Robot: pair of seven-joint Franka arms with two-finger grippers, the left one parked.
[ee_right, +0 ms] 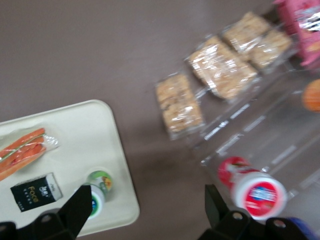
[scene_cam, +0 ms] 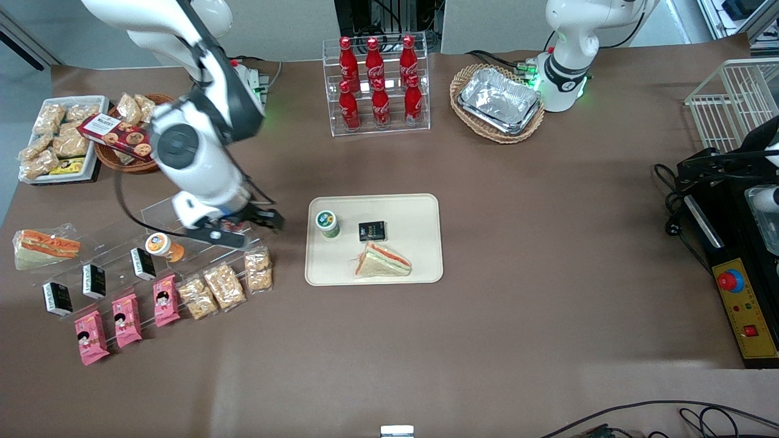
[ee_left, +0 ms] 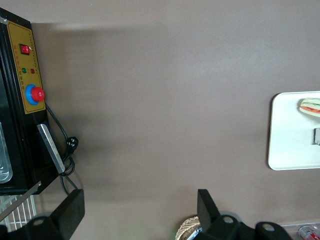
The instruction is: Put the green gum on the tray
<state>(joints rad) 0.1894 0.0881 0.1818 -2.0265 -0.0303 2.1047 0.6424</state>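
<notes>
- the green gum [scene_cam: 327,223] stands upright on the tray [scene_cam: 420,207], near the corner that faces the working arm's end of the counter, white lid up. we read the placing as done: it sits well inside the low rim, free of any grip.
- in the right wrist view the green gum [ee_right: 101,182] shows lid-on, just beside a small black box [ee_right: 36,192], with the tray [ee_right: 95,130] rim curving round them.
- on the same tray lie that small black box [scene_cam: 372,230] and a wrapped sandwich [scene_cam: 383,260], nearer the front camera than the box; all three are apart from one another, so nothing crowds the bottle.
- our gripper [scene_cam: 266,217] hangs above the counter [scene_cam: 517,316] between the tray and the clear acrylic display rack [scene_cam: 182,240], clear of the gum. its jaws are spread with nothing between them, as the wrist view's gripper [ee_right: 145,212] shows: counter and tray edge are visible through the gap.
- we judge that this is the retreat stage, the arm standing off toward the rack.
- a red gum bottle [ee_right: 252,190] lies on the rack close under the wrist; an orange gum bottle [scene_cam: 163,246] lies on its side there too.
- nearer the front camera, the rack holds nut-bar packets [scene_cam: 224,284], pink snack packs [scene_cam: 125,321] and black cartons [scene_cam: 94,281].
</notes>
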